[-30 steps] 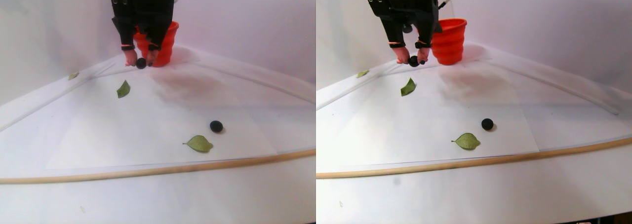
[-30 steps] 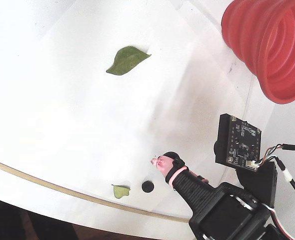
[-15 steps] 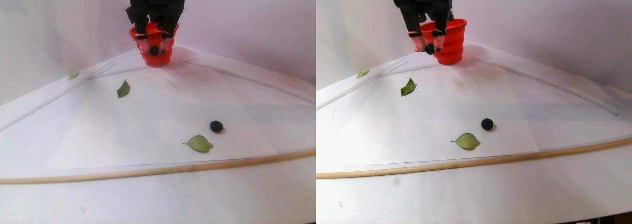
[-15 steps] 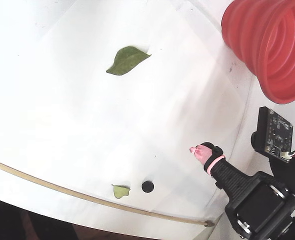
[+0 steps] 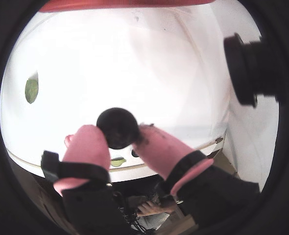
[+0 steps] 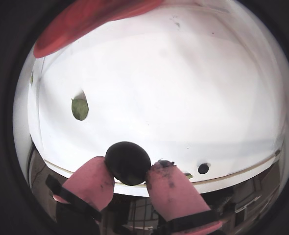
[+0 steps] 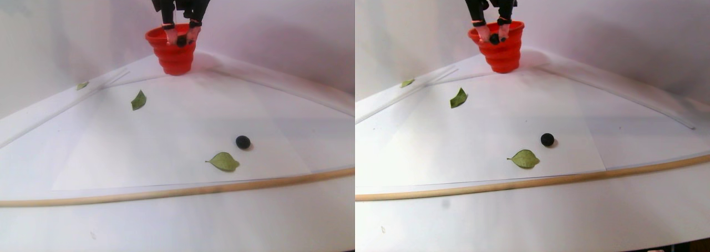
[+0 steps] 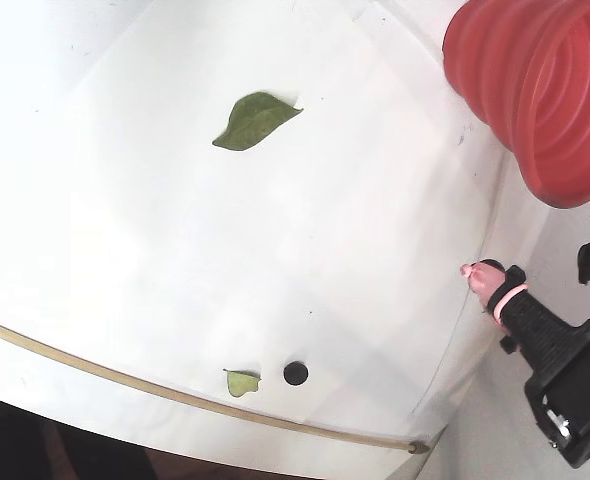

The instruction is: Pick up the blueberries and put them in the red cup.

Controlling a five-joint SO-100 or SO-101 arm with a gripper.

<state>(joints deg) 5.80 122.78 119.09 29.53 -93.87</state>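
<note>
My gripper [image 7: 181,38] is shut on one near-black blueberry [image 7: 181,41], pinched between its pink fingertips [image 5: 88,142]. Both wrist views show that berry [image 6: 128,162] held clear of the table. In the stereo pair view the gripper hangs at the height of the red cup's [image 7: 173,55] rim, over its near edge. The fixed view shows a pink fingertip [image 8: 478,278] just below the cup's [image 8: 545,90] wide mouth. A second blueberry [image 7: 243,142] lies on the white sheet near the front, also seen in the fixed view [image 8: 295,373].
Green leaves lie on the sheet: one [image 7: 224,161] beside the loose berry, one [image 7: 138,100] at mid left, a small one [image 7: 82,85] further left. A wooden strip [image 7: 166,193] runs along the front edge. White walls stand behind the cup.
The gripper has risen off the table with the berry and moved back towards the red cup, from beside its base to its rim. The loose berry and leaves have not moved.
</note>
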